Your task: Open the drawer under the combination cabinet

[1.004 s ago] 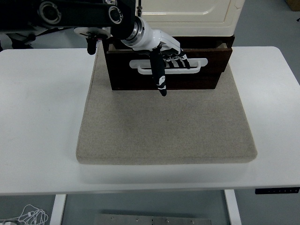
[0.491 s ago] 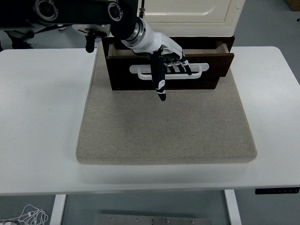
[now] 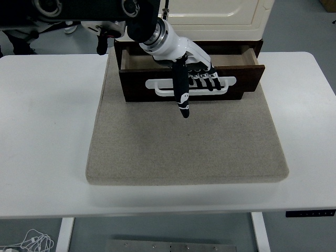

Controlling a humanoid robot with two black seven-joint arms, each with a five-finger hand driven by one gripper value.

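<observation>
A dark brown wooden drawer (image 3: 142, 84) juts forward from under a cream cabinet (image 3: 215, 13) at the table's back. The drawer front carries a white bar handle (image 3: 157, 84). My left hand (image 3: 195, 79) comes in from the top left, its fingers hooked over the middle of the handle and its thumb pointing down in front of the drawer face. The drawer's pale inside bottom shows behind the front panel. The right arm is out of view.
A beige felt mat (image 3: 184, 147) covers the middle of the white table (image 3: 42, 131) and lies under the drawer. A black part of a robot arm hangs at the cabinet's left.
The drawer has slid toward me, its right side coming further forward, and more of its inside shows. My left hand has moved with the handle.
</observation>
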